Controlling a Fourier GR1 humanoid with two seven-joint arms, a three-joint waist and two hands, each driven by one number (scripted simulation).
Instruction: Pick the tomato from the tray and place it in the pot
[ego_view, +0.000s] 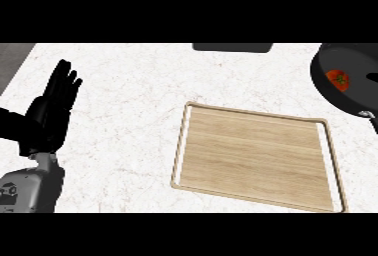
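The left hand (50, 110) is at the left of the frame, resting open with its fingers (65, 80) straight, close side by side and pointing up. It holds nothing and touches nothing on the white counter (125, 145).

The tomato (338, 79) is small and red, and it sits inside the dark pot (356, 97) at the upper right, far from the hand. The wooden tray (255, 155) lies flat at the middle right, between the hand and the pot, just below the pot's edge. A dark flat thing (232, 47) peeks in at the top middle; what it is cannot be told.
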